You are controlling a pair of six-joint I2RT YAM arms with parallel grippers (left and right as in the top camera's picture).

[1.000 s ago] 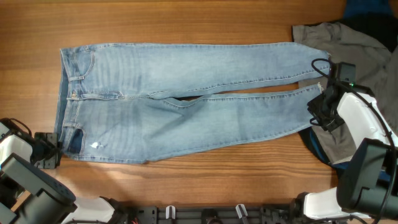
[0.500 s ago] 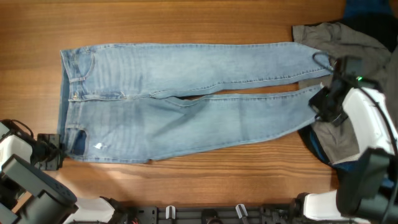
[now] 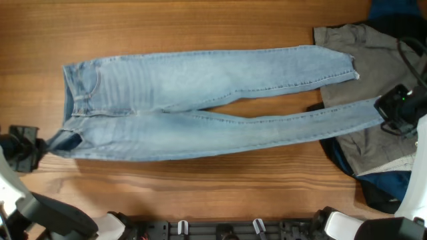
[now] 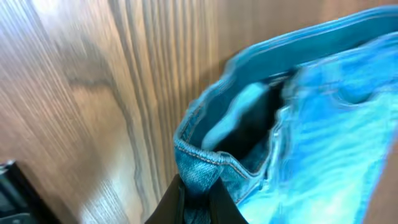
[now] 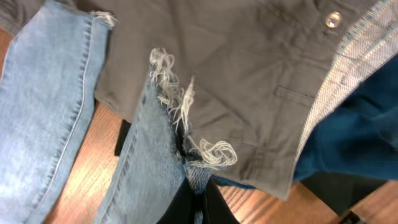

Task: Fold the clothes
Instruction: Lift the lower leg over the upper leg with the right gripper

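Note:
The light blue jeans lie stretched across the wooden table, waistband at the left, legs running right. My left gripper is shut on the waistband corner at the jeans' lower left. My right gripper is shut on the frayed hem of the near leg, held over the grey shirt. The near leg is pulled taut and narrow between the two grippers. The far leg's hem lies flat on the grey shirt.
A grey buttoned shirt lies at the right, under the near leg's end; it also shows in the right wrist view. A dark blue cloth lies beneath it, seen in the right wrist view too.
Both grippers pulled outward: the left moved left with the waistband corner, the right moved right with the hem. The near side of the jeans lifted and stretched into a narrow taut band.

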